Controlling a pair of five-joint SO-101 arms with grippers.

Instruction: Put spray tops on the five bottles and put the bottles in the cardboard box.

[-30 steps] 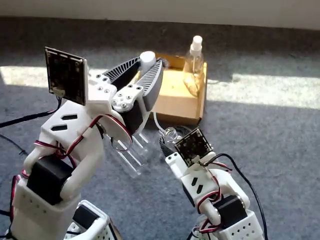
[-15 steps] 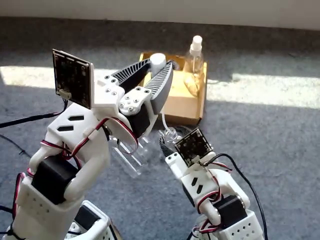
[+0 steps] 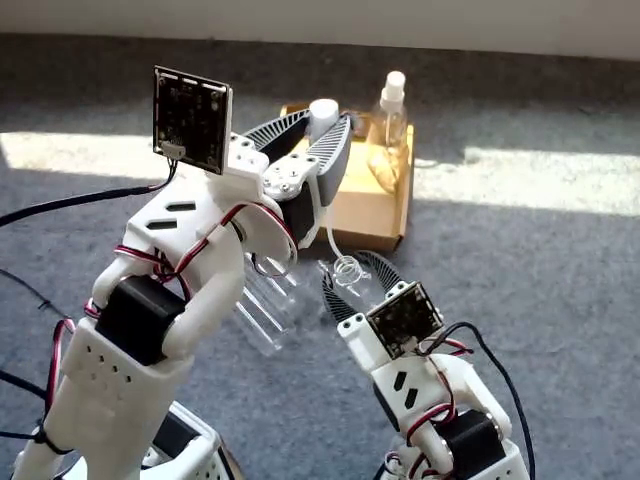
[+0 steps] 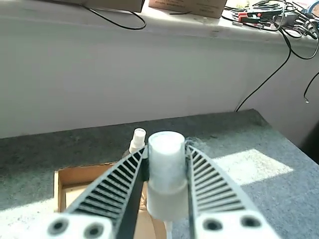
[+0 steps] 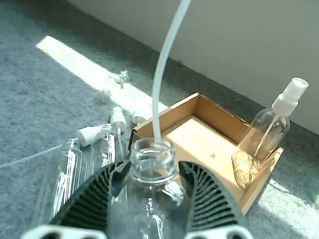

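Note:
My left gripper [image 3: 322, 125] [image 4: 167, 159] is shut on a white spray top [image 3: 323, 112] [image 4: 167, 172], held high over the near edge of the cardboard box [image 3: 360, 205] [image 5: 209, 142]. Its thin dip tube [image 3: 326, 225] [image 5: 164, 74] hangs down into the neck of a clear open bottle [image 3: 347, 270] [image 5: 152, 162]. My right gripper [image 3: 355, 285] [image 5: 149, 199] is shut on that bottle and holds it upright just in front of the box. One capped bottle [image 3: 388, 135] [image 5: 266, 132] [image 4: 135, 144] stands in the box's far right corner.
Clear uncapped bottles [image 3: 265, 300] [image 5: 84, 164] lie on the grey carpet left of the held bottle. Loose white spray tops [image 5: 117, 122] lie beside the box. A wall runs behind the box. Black cables trail at the left edge [image 3: 60, 205].
My left arm has swung right and forward with the spray top, bringing its tube down over the held bottle's neck. The right arm shifted slightly toward me.

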